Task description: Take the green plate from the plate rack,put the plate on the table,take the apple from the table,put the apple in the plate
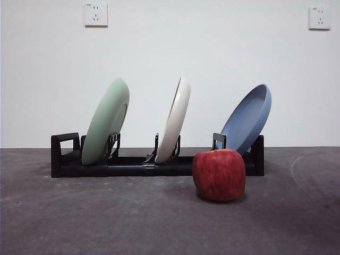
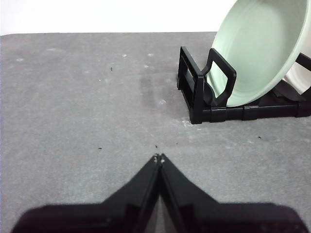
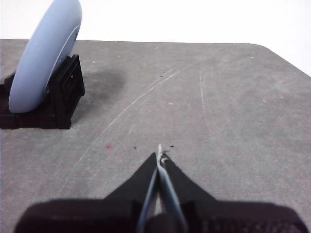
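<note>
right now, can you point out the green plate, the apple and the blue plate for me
green plate (image 1: pixel 106 122), front view, on the middle of its sage back face
apple (image 1: pixel 219 174), front view, on the centre of its red front
blue plate (image 1: pixel 247 123), front view, on its inner face near the middle

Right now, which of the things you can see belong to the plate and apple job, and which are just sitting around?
For the job:
green plate, standing in the rack
plate rack
apple, on the table in front of the rack
table

Just there:
cream-white plate in the rack
blue plate in the rack
two wall sockets
</note>
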Motion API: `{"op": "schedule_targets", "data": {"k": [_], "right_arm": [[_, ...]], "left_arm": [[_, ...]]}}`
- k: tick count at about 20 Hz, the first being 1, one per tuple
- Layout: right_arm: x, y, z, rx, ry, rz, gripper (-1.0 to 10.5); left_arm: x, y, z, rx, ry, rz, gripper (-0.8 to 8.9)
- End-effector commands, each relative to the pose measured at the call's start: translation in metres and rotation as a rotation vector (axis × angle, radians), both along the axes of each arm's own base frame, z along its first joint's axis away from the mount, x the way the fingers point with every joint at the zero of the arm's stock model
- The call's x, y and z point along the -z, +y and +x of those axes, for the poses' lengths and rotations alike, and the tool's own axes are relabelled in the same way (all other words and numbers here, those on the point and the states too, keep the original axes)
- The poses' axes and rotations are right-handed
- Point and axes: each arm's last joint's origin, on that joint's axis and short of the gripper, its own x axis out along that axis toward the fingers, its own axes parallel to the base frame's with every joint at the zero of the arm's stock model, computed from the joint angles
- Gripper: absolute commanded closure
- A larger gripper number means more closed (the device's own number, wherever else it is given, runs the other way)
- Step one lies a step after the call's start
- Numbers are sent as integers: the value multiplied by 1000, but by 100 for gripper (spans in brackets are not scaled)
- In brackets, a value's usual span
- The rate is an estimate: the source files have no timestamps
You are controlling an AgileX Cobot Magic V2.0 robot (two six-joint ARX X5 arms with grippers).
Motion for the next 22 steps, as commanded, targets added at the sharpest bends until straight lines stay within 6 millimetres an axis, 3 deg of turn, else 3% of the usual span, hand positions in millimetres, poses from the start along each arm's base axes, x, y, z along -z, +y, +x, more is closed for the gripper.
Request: {"op": "schedule_targets", "data": {"k": [1, 8, 17, 22], "right_arm": [[3, 0, 0, 2, 5, -8, 946], [2, 0, 1, -2, -9, 22, 946], [1, 2, 1, -3, -23, 454, 946], [-3, 3, 1, 10, -55, 657, 946]], "left_arm": [[2, 0, 0, -1, -2, 11, 817], [0, 0, 1, -11, -20, -45, 817], [-4, 0, 1, -54, -34, -300, 817], [-11, -5, 0, 105, -16, -409, 818]]}}
